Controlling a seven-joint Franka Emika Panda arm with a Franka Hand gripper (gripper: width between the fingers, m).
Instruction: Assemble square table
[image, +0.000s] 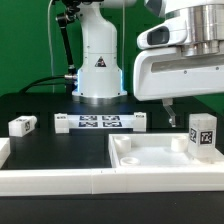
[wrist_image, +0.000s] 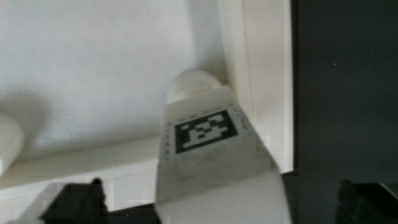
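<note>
Leg straight below jaws, centred in gap, long axis upright, running down line of approach. Jaws spread wide, clearance either side, gripping nothing. Standing in corner of tabletop, just beside raised rim. White block, black-and-white tag on one flat side. Tabletop rim-side up on bench. Second leg loose on bench, well apart from jaws. Likely next: straight descent, closing on flat sides.

Tabletop cropped at picture edge, leg tag blurred
</note>
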